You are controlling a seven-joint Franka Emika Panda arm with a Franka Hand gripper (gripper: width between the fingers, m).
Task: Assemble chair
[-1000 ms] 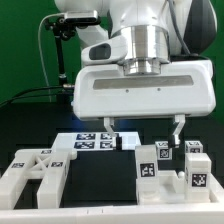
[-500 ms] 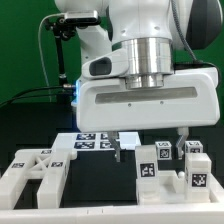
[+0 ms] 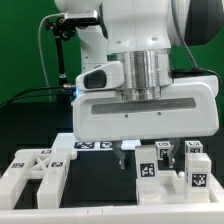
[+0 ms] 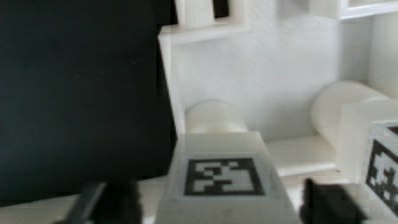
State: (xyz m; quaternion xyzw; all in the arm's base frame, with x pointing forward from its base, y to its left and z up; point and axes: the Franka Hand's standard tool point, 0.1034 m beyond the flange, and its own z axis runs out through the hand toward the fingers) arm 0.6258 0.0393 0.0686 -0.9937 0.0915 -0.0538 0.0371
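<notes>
You are at the screwing-in of one chair leg (image 3: 148,166), as I judge it. The gripper (image 3: 145,155) hangs low over the worktop (image 3: 100,178) and straddles this upright white block, which stands near the front edge on the exterior view's right half. In the wrist view the fingers (image 4: 98,205) sit on either side of the leg's tagged top (image 4: 222,176), with a dark gap showing on each side. So the hand is partly open and has hold of nothing yet. Your next move, I think, calls for a square, centred squeeze on the leg's two flat sides. Screw it in with care, because more tagged blocks (image 3: 196,168) stand just beside it toward the exterior view's right and could be knocked. Some of the chair is still in loose parts. A cross-braced frame (image 3: 35,172) lies at the front corner on the exterior view's left, well apart from the leg. The marker board (image 3: 88,145) lies flat behind the gripper, nearer the back edge. No tray, bin or box shows anywhere, and the leg stands in the chair's seat.
</notes>
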